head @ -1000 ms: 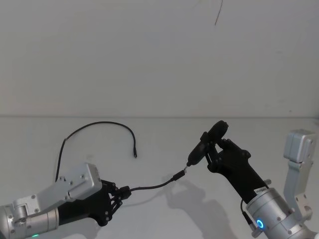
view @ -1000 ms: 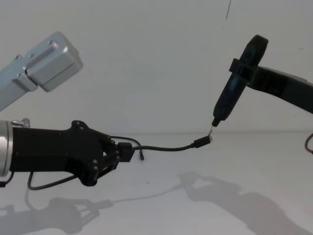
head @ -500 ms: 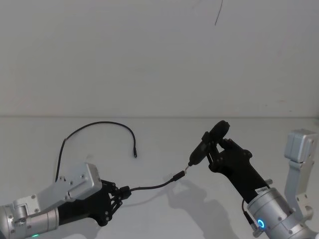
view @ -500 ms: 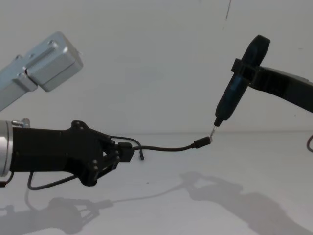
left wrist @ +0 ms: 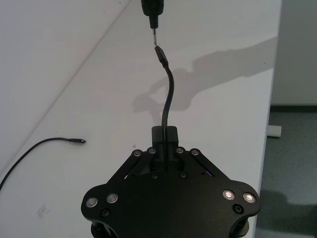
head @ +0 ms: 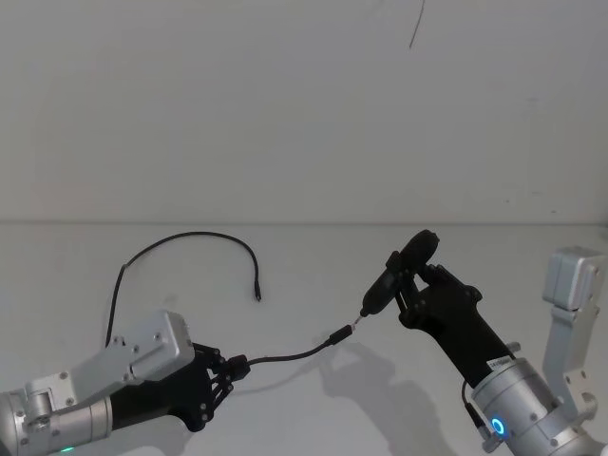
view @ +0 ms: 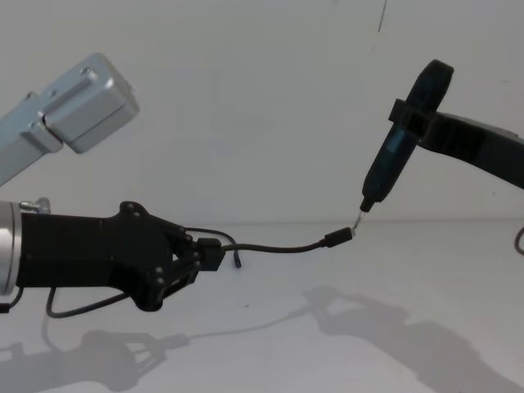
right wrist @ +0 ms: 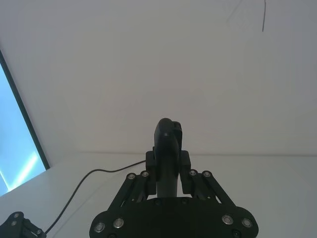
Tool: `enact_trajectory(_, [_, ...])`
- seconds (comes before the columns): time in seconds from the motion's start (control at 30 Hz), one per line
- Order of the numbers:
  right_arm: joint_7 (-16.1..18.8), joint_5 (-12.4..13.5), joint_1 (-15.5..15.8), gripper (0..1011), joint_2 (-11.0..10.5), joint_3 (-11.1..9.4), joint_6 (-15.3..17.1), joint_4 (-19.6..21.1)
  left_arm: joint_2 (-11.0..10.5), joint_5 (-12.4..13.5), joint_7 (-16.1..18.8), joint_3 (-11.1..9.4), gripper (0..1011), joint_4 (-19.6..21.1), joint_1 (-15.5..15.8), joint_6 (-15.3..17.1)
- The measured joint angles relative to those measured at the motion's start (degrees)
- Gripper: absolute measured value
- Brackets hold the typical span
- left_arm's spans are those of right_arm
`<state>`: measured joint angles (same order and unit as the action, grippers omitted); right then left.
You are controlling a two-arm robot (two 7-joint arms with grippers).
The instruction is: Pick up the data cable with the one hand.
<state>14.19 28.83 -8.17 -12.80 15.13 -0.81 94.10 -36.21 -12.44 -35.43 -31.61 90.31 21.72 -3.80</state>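
Left gripper clamped on the data cable, lifted off the counter; right gripper clamped on a slim black tool.

The data cable is thin, matte black and flexible; from the left gripper's blocky angular fingers one short stretch arcs out stiffly to a small plug held in the air, just below the tool's small metal tip. Whether tip and plug touch cannot be told. Chest view gives the side profile: plug and tool clear of the white counter, shadows beneath. Head view shows the cable's slack behind the left gripper looping over the counter to the other plug, lying flat. Left wrist view looks along the cable to the tip. Right wrist view shows the tool's rounded butt seated between the fingers.
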Motion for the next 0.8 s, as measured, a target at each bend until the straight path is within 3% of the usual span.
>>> enact_trajectory(0.8, [-0.14, -0.01, 0.22, 263, 0.22, -0.01, -0.07, 0.08, 0.00, -0.01, 0.00, 0.00, 40, 0.00, 0.00, 0.00])
